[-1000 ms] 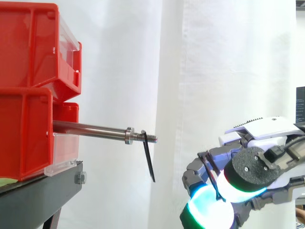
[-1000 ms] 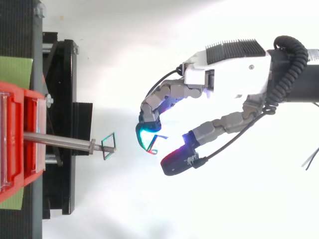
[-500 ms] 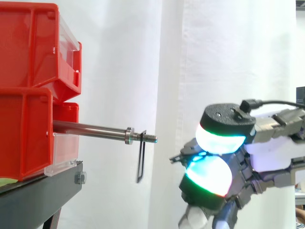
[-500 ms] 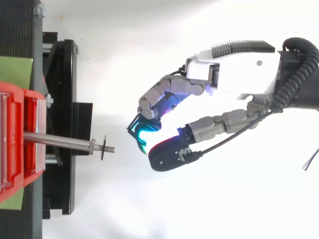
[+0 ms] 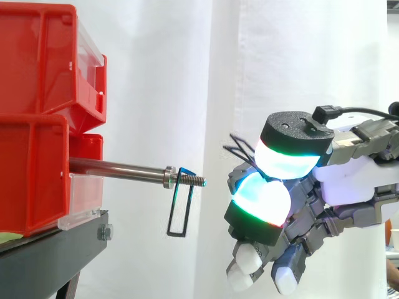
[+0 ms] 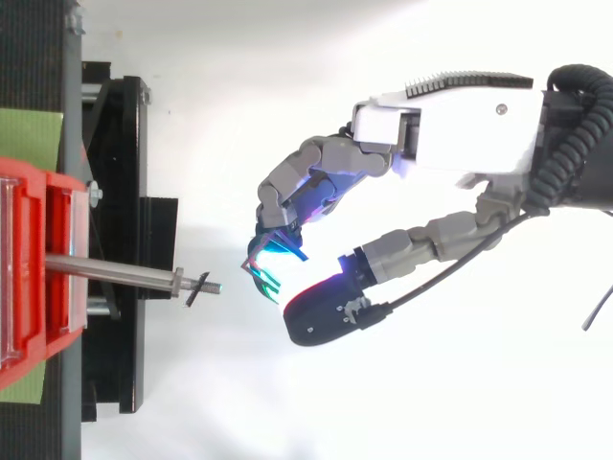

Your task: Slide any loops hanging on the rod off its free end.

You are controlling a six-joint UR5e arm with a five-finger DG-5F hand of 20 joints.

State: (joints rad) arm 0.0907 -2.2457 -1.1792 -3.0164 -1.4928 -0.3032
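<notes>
A dark loop (image 5: 174, 202) hangs tilted on the threaded tip of the rod (image 5: 118, 167), just past the collar. The hand (image 6: 450, 134) is apart from it, off the free end, with thumb and fingers curled to pinch a second loop (image 6: 266, 271) between its glowing pads. The rod sticks out from the red bins (image 5: 37, 124).

A white curtain (image 5: 299, 62) hung in long vertical folds, brightly and evenly lit. At left, a black stand (image 5: 50, 252) carried stacked red bins (image 5: 37, 68) over a green mat (image 6: 29, 134); seen from above, the ground (image 6: 287, 412) was plain white.
</notes>
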